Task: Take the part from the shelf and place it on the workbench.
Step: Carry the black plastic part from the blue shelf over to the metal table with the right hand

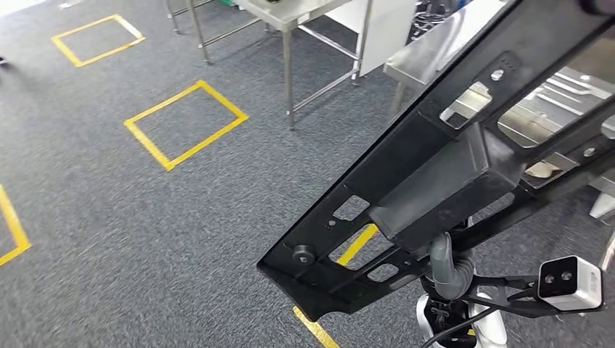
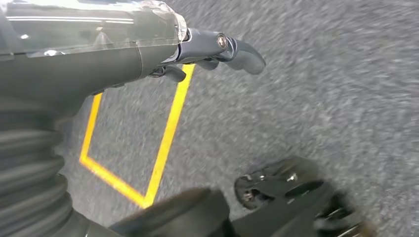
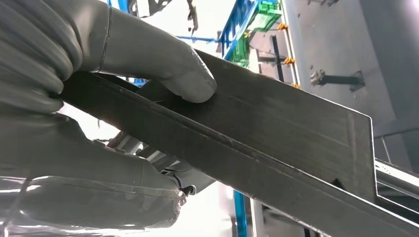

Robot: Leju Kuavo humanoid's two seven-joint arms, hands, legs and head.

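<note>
Part [image 1: 435,181] pinched in right robot hand [image 3: 99,123] | long axis slanting up toward desk [image 1: 435,54] ahead-right | left robot hand [image 2: 217,49] hanging, fingers open, holding nothing

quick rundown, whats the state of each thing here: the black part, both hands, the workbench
black part: held up off the floor, tilted, over the grey carpet, not yet on the bench
right hand: grips the part, thumb pressed on its flat face
left hand: holds nothing, fingers open, above the carpet
workbench: steel, stands ahead on the right, partly hidden behind the part
</note>
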